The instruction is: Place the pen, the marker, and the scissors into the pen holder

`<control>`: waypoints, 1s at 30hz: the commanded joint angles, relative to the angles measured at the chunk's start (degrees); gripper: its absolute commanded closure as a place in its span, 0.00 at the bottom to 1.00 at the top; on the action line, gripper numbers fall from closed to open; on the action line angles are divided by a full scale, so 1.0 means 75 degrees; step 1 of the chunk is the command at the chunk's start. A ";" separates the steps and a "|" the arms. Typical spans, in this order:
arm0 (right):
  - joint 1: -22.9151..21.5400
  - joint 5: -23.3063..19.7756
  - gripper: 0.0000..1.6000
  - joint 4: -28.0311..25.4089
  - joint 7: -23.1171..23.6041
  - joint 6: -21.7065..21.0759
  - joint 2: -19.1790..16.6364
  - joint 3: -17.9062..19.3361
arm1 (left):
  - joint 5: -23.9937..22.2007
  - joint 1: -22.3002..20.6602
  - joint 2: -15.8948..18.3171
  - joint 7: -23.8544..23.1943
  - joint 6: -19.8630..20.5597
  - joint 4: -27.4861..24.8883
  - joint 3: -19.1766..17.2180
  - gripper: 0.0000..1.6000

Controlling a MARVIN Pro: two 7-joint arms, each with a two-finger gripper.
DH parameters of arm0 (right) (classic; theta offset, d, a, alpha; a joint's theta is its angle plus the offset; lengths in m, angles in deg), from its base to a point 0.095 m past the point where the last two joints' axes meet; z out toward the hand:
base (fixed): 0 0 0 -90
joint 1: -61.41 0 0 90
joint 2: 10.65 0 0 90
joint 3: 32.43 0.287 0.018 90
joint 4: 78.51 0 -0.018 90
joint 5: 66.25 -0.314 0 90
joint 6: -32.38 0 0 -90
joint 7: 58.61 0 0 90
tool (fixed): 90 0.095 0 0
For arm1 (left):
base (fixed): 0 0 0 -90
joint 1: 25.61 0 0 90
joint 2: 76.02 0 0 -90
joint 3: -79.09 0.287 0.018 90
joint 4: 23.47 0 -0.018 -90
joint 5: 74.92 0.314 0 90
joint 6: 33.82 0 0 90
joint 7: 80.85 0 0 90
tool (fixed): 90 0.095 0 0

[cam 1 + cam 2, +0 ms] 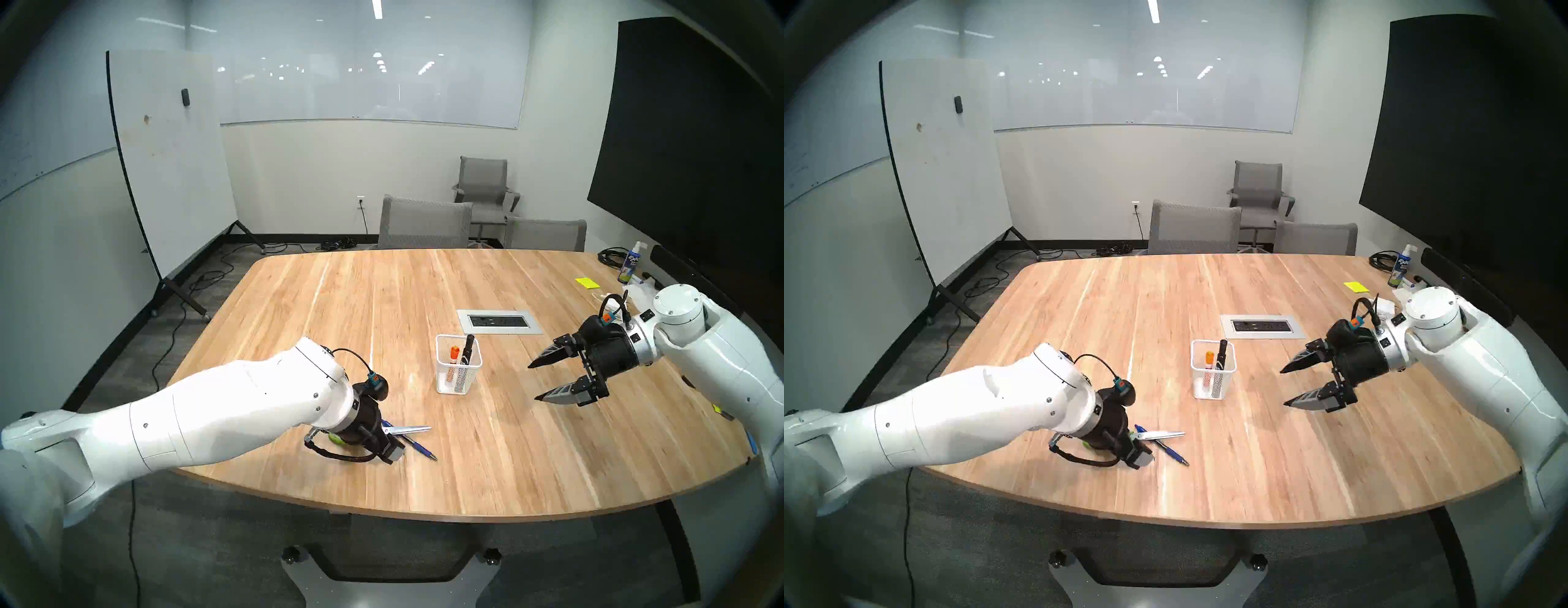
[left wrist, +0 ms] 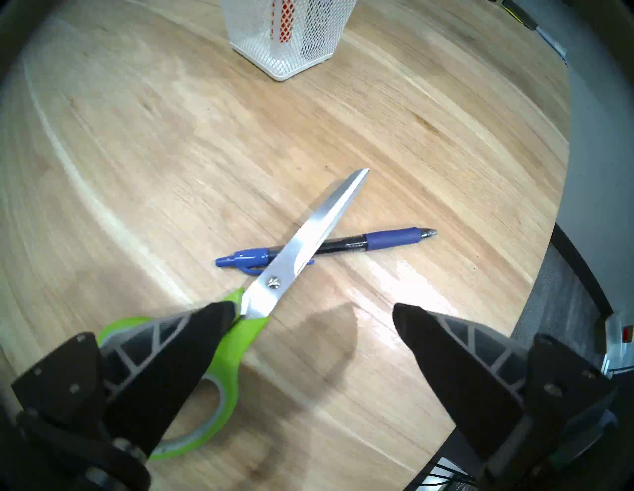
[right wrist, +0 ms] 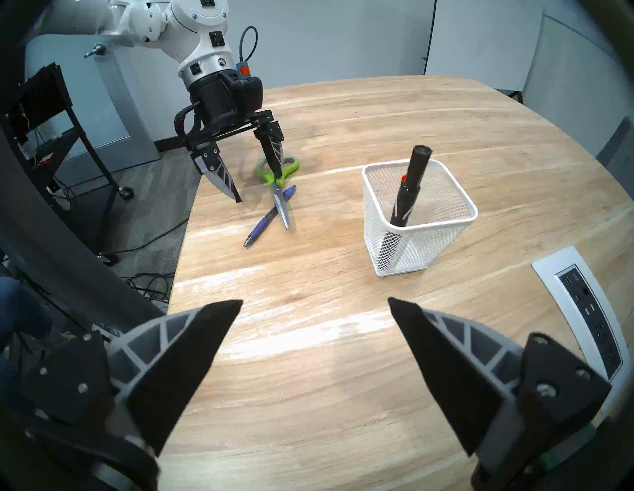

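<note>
The scissors (image 2: 308,240) with lime-green handles lie flat near the table's front left edge, their blades crossing over the blue pen (image 2: 391,236). My left gripper (image 2: 312,310) stands open low over them. One finger (image 2: 178,343) is at the handle neck; whether it touches, I cannot tell. The other finger hangs over bare wood. The white mesh pen holder (image 1: 460,382) stands upright mid-table with a black marker (image 3: 411,178) and an orange-capped marker (image 1: 454,354) in it. My right gripper (image 1: 535,382) hovers open and empty to the holder's right.
A recessed power outlet plate (image 1: 500,321) sits behind the holder. A spray bottle (image 1: 630,265) and a yellow sticky note (image 1: 585,282) are at the far right. Grey chairs (image 1: 424,223) stand beyond the table. The table's front edge runs close to the scissors.
</note>
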 commanded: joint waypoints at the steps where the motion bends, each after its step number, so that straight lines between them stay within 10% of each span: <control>1: -0.0080 -0.0036 0.00 -0.0016 0.0007 -0.0014 -0.0048 0.0079 | -0.0208 -0.0517 0.0032 0.0082 -0.0013 -0.0109 0.0070 0.00; 30: -0.0079 -0.0037 0.00 -0.0016 0.0007 -0.0014 -0.0048 0.0079 | -0.0499 -0.1659 0.0177 -0.0084 -0.0013 -0.0139 0.1255 0.00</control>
